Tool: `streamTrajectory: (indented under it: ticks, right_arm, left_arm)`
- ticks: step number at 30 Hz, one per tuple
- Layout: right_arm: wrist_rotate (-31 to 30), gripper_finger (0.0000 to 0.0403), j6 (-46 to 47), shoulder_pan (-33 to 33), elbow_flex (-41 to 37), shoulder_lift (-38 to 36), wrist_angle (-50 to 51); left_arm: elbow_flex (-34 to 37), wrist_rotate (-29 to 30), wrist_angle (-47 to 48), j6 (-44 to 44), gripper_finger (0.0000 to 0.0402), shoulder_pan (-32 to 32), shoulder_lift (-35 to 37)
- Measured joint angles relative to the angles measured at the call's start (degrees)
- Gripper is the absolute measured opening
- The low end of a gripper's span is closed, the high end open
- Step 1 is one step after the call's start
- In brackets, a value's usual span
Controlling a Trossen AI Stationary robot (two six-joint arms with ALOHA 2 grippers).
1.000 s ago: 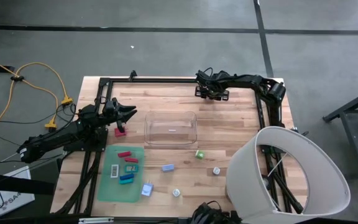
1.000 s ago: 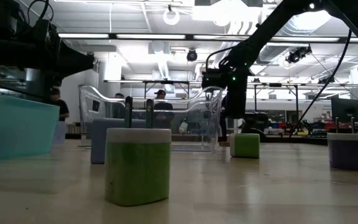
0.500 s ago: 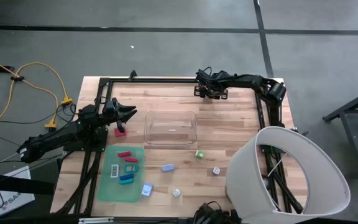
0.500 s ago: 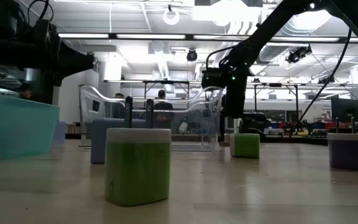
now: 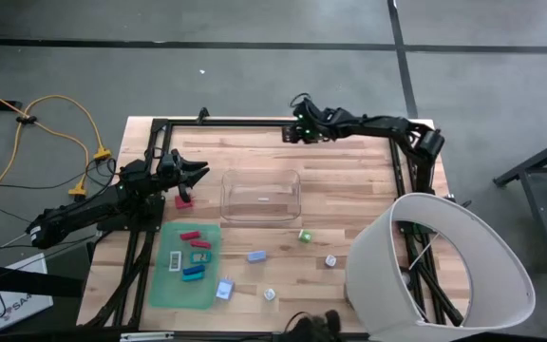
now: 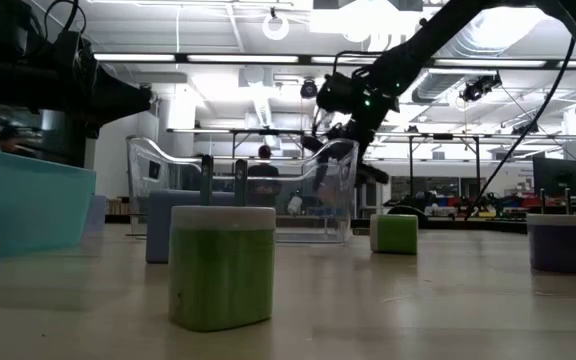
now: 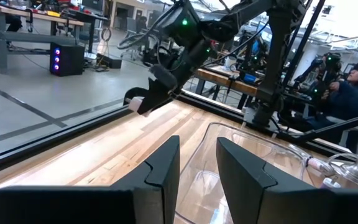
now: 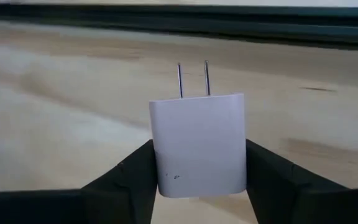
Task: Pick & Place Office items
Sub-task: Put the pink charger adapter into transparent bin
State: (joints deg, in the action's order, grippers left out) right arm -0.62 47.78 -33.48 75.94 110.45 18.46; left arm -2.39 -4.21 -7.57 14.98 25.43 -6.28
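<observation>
Overall, we find the wooden counter (image 5: pixel 349 190) carrying a clear bin (image 5: pixel 260 195) near its middle and a green mat (image 5: pixel 164 285) toward its left front corner.

Right tool (image 5: pixel 297 130): raised above the far edge of the counter, beyond the bin. Its fingers (image 8: pixel 135 180) are closed to the width of a white plug-in charger (image 8: pixel 197 143), gripping it on both sides with the two prongs pointing away from the wrist. From the left wrist, the same charger (image 7: pixel 138 104) shows as a pale block in that tool, clear of the counter.

Left tool (image 5: pixel 196 173): waiting at the left edge of the counter, just left of the bin, its fingers (image 7: pixel 163 165) parted by a narrow gap with nothing between them.

Remaining office items: a pink piece (image 5: pixel 184 199) lies just in front of the left tool. Red, teal and blue pieces (image 5: pixel 195 253) lie on the mat. A green piece (image 5: pixel 304 236), a blue piece (image 5: pixel 255 256) and two small white pieces (image 5: pixel 330 260) lie on bare wood in front of the bin, well apart from both tools.
</observation>
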Motion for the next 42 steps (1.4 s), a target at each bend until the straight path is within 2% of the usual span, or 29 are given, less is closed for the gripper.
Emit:
streamTrajectory:
  ticks: [10,18,26,34,42]
  right_arm:
    - [16.30,0.0190,-4.50,3.54,0.02,-0.02,-20.82]
    - [19.01,0.0195,-10.22,5.83,0.32,-0.02,-28.14]
    - [19.27,0.0197,-21.58,9.39,4.89,-0.07,-24.66]
    - [9.63,0.0196,-35.18,15.66,9.97,-0.11,-10.56]
    - [7.81,0.0196,-39.28,21.38,10.03,-0.11,-3.16]
  left_arm:
    - [0.00,-0.02,-0.01,-0.02,0.0102,-0.02,0.01]
    - [0.00,-0.01,-0.01,-0.01,0.0102,0.00,0.01]
    - [0.00,-0.01,-0.01,-0.02,0.0102,-0.01,0.02]
    - [0.00,-0.02,0.00,-0.02,0.0102,0.00,0.00]
    - [0.00,0.00,-0.02,-0.02,0.0102,0.00,0.02]
